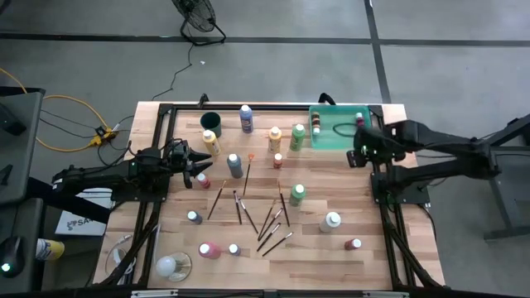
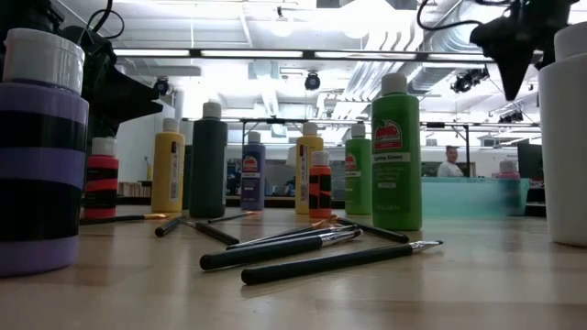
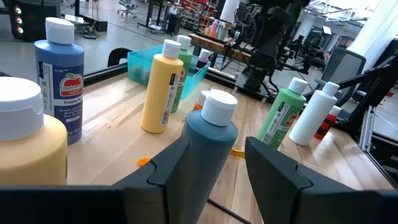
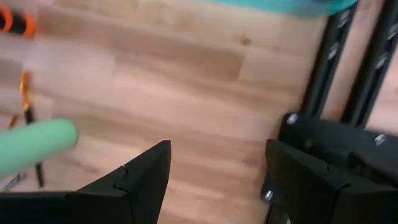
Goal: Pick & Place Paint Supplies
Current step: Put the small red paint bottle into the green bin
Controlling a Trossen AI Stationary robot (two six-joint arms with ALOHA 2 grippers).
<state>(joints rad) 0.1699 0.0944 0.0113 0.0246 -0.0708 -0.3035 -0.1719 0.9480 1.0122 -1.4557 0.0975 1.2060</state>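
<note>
Paint bottles stand upright across the wooden table: a purple one (image 1: 246, 118), two yellow ones (image 1: 211, 141) (image 1: 274, 139), green ones (image 1: 297, 136) (image 1: 297, 194), a white one (image 1: 331, 222). Several dark-handled brushes (image 1: 267, 222) lie loose mid-table. My left gripper (image 1: 201, 168) is at the left, level and open. A dark teal bottle (image 3: 208, 155) stands just beyond its fingertips, untouched. My right gripper (image 1: 362, 153) hangs open and empty, pointing down over bare wood (image 4: 205, 81) by the near right corner of the green tray (image 1: 339, 132).
A dark round cup (image 1: 209, 122) stands at the far left. The tray holds two small bottles (image 1: 315, 123). Small red bottles (image 1: 278, 161) (image 1: 354, 244) and a pink one (image 1: 209, 249) stand about. Black frame rails (image 4: 323, 68) run along the right edge.
</note>
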